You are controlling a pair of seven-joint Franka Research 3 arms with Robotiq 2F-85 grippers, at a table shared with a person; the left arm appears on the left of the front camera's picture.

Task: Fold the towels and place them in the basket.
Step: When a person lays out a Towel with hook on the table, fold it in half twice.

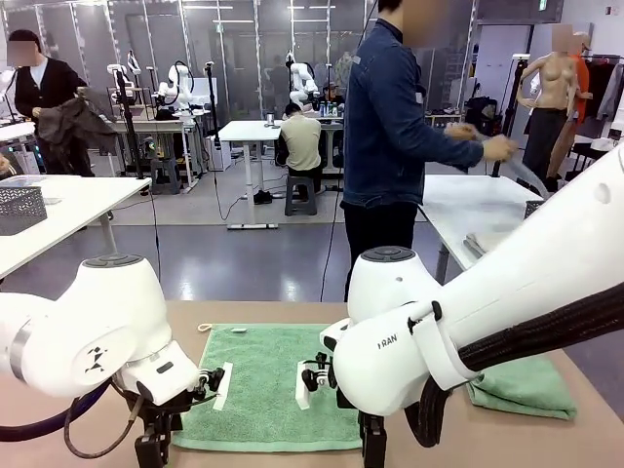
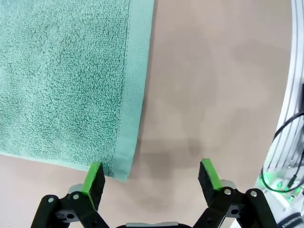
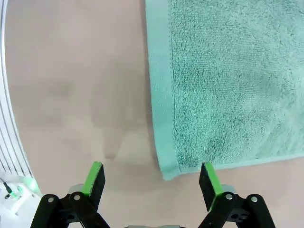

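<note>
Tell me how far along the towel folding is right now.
Done: a second towel lies apparently folded at the table's right side. In hand: the spread towel lies flat, unfolded; the left hand and right hand hover open at its near corners, gripping nothing. Left: grasping, folding, stowing both towels.

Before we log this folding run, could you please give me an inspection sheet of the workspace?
Surface: tan table, with towels lying on it.
Job's things: spread towel flat in the middle; folded towel at the robot's right.
Clutter: nothing seen.
Grippers: left gripper and right gripper open, each straddling a near corner of the spread towel.
Cables: black cable loops at the near left.
Surroundings: person stands beyond the table; mesh basket on a white table at left.
</note>
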